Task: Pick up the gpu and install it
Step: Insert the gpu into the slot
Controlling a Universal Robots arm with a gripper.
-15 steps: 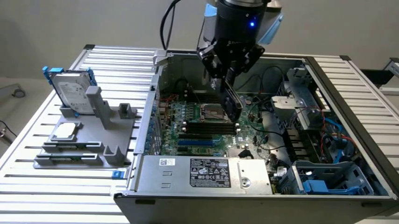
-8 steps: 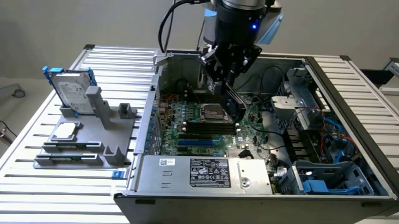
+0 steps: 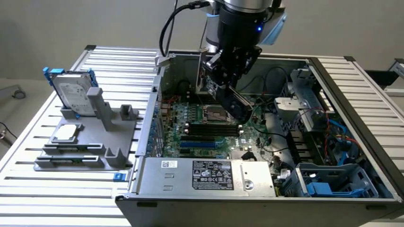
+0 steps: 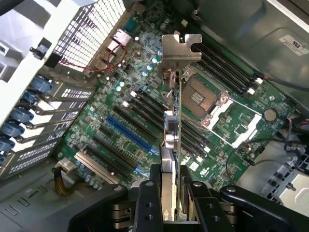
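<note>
end effector: the end effector (image 4: 171, 193) is pinching the gpu (image 4: 172, 130) edge-on, gripped at one end, with its silver bracket (image 4: 181, 47) at the far end
gpu: up in the air inside the open case (image 3: 353, 94), over the motherboard (image 4: 227, 121) near the CPU socket (image 4: 200, 96), not in any slot
blue slot: the blue slot (image 4: 130, 137) sits off to one side of the card, so imo not lined up
risk 1: coming down off-line, the edge could hit the socket or the black slots
risk 2: it's a thin card held at one end, so it might pivot in the grip when pushed
</note>
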